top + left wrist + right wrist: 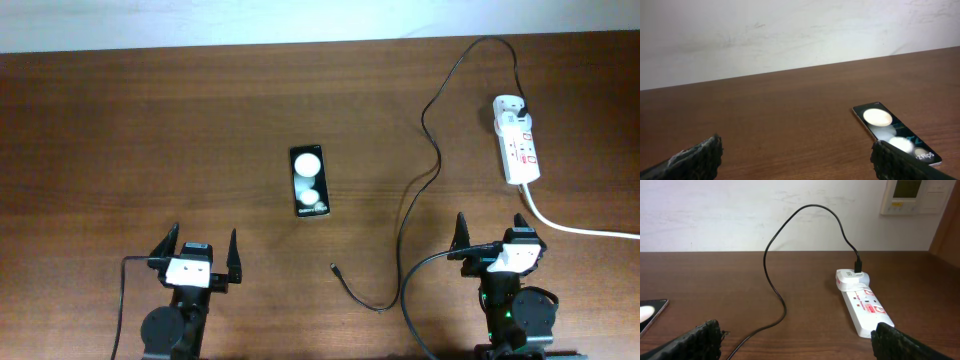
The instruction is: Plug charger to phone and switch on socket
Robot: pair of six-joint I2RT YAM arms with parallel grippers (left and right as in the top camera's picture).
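The phone [309, 181] lies flat near the table's middle, glossy screen up with two white circles; it also shows at the right of the left wrist view [895, 134]. The charger [404, 215] is a thin black cable looping from a white adapter [850, 278] on the socket's far end to its free plug tip [334, 268], which rests on the wood. The socket [518, 145] is a white power strip at the right, seen too in the right wrist view [866, 306]. My left gripper [203, 238] [796, 150] and right gripper [493, 224] [795, 330] stand open and empty near the front edge.
A thick white cord [580, 228] runs from the socket off the right edge. The charger loop [774, 282] rises off the table behind the socket. A pale wall borders the table's far edge, with a wall panel [910, 195] on it.
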